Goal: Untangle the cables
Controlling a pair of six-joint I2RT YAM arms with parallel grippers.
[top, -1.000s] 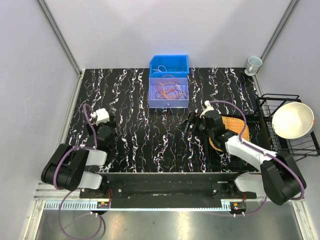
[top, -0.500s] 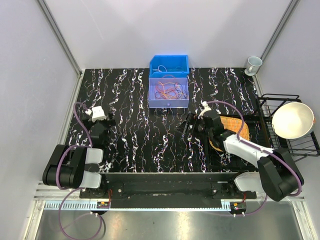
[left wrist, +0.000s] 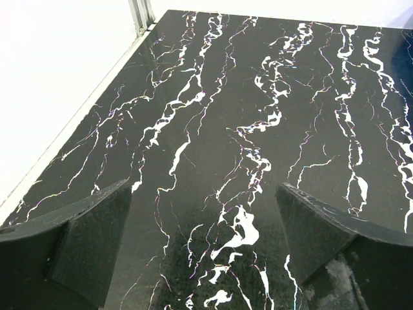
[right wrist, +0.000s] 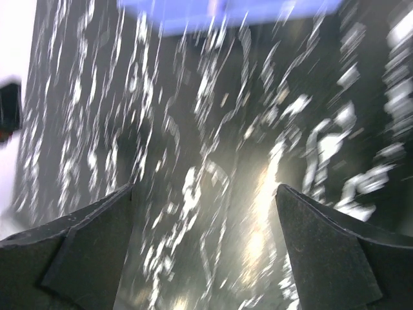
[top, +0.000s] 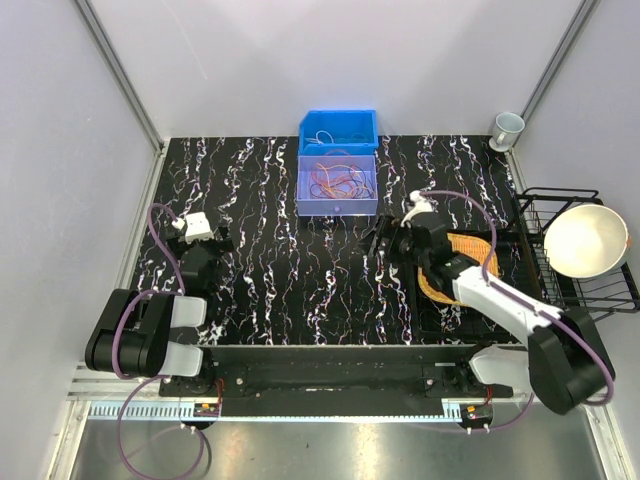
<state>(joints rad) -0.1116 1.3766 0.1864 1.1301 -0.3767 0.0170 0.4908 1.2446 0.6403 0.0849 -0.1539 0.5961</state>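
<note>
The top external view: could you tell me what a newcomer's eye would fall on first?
The two blue bins at the far middle of the black marbled table stand out, the nearer bin holding a tangle of orange and red cables. Next comes the cream bowl in the wire rack at the right edge. The left gripper and right gripper both stand open, holding nothing.

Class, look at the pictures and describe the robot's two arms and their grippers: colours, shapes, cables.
The left arm and right arm have bulky black joints joined by white shells. A mauve hose loops along each, and a white camera block sits on each wrist. The left gripper and right gripper each have two dark, rough-textured, wedge-shaped fingers.
</note>
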